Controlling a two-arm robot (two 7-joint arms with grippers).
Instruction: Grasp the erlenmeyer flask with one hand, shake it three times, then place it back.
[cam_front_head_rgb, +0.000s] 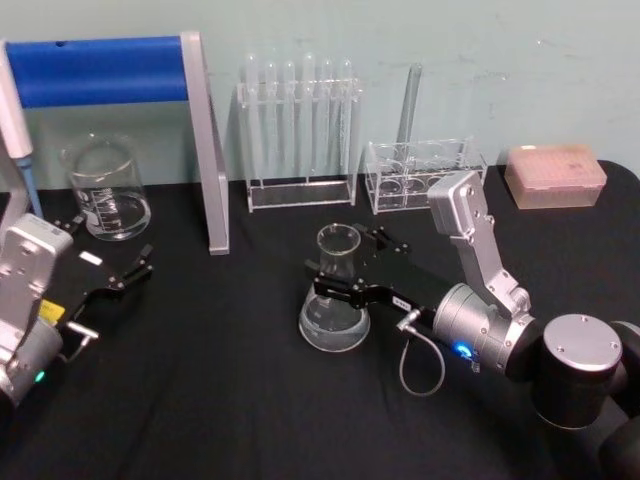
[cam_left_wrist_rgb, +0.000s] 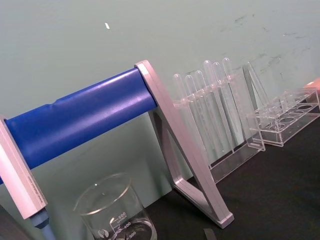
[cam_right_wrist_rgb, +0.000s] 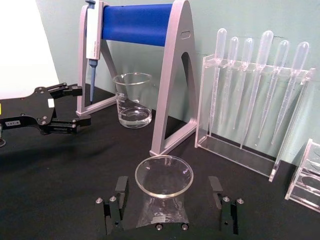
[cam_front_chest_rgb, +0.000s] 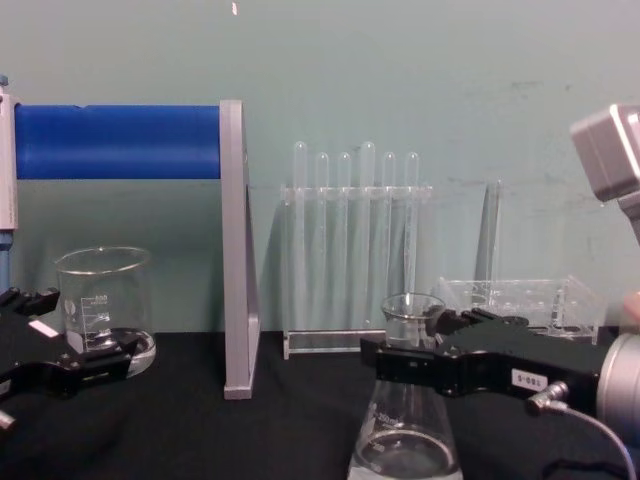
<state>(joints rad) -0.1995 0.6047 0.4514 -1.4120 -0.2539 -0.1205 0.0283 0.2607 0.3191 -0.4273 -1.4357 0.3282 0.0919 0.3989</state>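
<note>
Right gripper (cam_front_head_rgb: 345, 268) sits wide open around the flask (cam_front_head_rgb: 334, 305) neck, letting go; the squeeze is over.

Even bright light, soft shadows, sharp

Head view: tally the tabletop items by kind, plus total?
Erlenmeyer flask: 1, with the right claw around its neck
Glass beaker: 1
Clear racks: 2, the tall pipette rack and the low tube rack
Blue-barred pipette stand: 1
Pink tip box: 1
Total: 6
</note>
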